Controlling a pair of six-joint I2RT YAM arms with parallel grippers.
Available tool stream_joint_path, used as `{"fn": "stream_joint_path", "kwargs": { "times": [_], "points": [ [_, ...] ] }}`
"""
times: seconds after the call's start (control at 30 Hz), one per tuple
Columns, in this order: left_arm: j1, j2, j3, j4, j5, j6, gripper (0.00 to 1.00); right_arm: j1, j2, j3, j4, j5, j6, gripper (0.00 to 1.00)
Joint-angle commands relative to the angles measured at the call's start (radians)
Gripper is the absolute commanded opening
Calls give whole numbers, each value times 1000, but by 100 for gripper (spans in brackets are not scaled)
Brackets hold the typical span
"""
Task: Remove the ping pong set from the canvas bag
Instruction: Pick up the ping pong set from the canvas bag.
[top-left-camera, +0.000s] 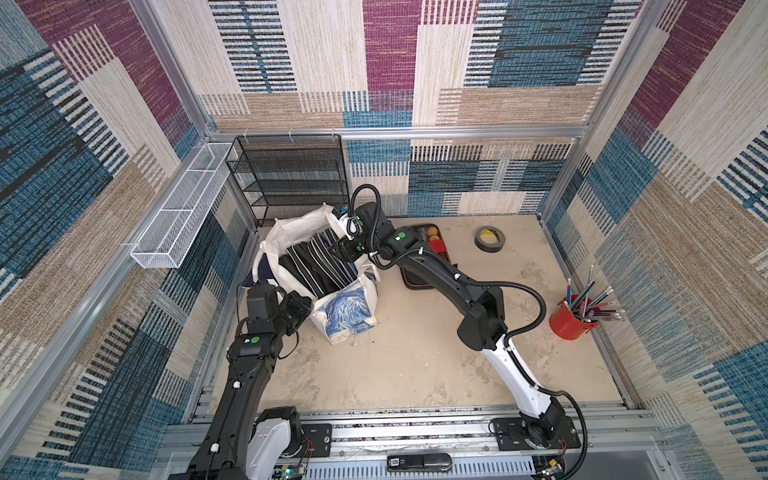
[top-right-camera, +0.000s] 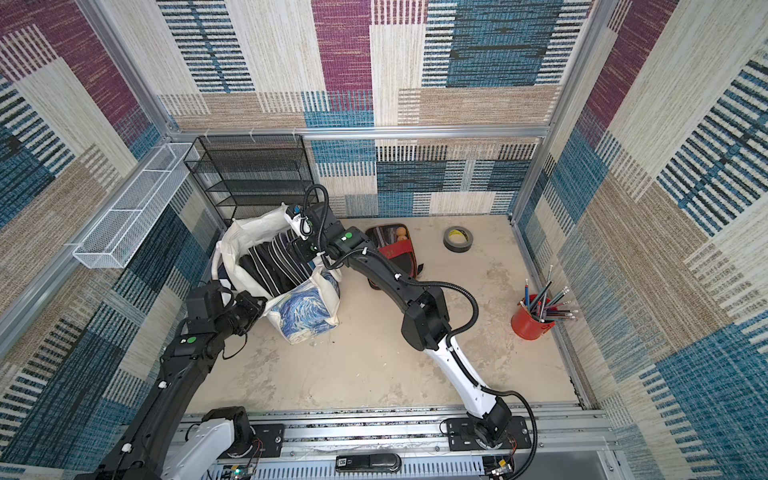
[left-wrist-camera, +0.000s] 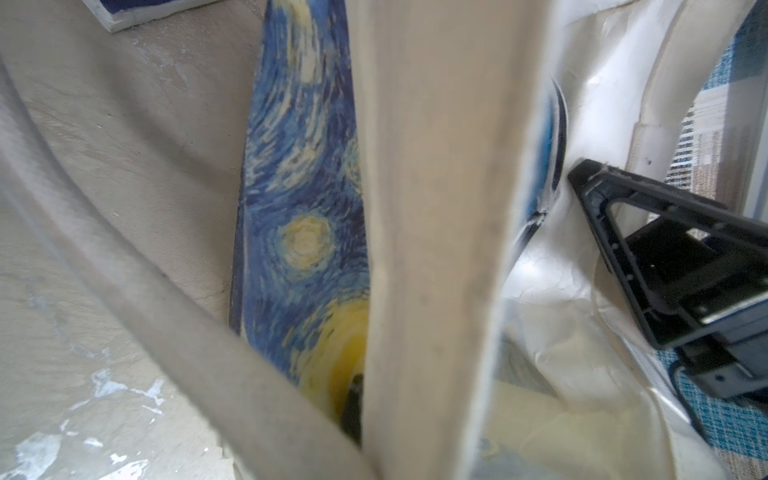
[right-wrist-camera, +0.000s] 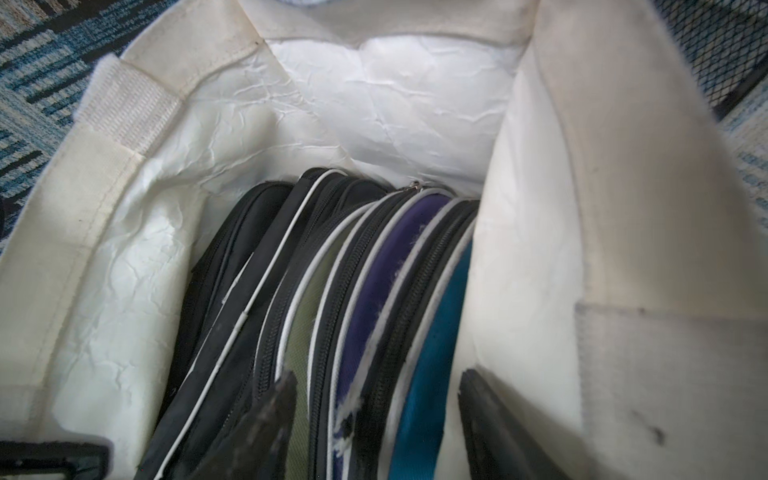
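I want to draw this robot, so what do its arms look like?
The left arm and right arm are mostly black, each with a white section near its base and a round green sticker near the wrist. A ribbed black cable runs along the right arm, tied on with small white clips. The right tool has black fingers.

The black-and-white left arm (top-left-camera: 245, 374) reaches forward, and its black left gripper (top-left-camera: 303, 306) is pinched tight on the wall of the cream canvas bag (top-left-camera: 353, 309). The matching right arm (top-left-camera: 453, 286) stretches forward and across with its wrist bent downward. The right gripper (right-wrist-camera: 382, 415) has its jaws parted.
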Motion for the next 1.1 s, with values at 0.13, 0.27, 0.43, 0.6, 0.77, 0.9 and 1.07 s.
{"fn": "stream_joint_path", "kwargs": {
  "times": [0.13, 0.27, 0.43, 0.6, 0.77, 0.9, 1.07],
  "points": [
    [0, 15, 3, 10, 18, 29, 0, 25, -12, -1, 5, 11, -13, 61],
    [0, 20, -5, 25, 21, 23, 0, 28, -8, 0, 5, 20, -10, 62],
    [-3, 12, 2, 18, 19, 25, 0, 5, 19, -1, -8, 17, 22, 62],
    [0, -5, 2, 0, 14, 31, 0, -20, 42, 3, -23, 68, 47, 63],
    [0, -22, -6, -9, 11, 27, 0, -26, 52, 11, -50, 180, 36, 63],
    [0, -28, -8, -7, 10, 26, 0, -22, 49, 10, -64, 286, 37, 61],
    [0, -19, -2, 1, 17, 27, 0, -16, 59, 4, -68, 324, 24, 55]
  ]
}}
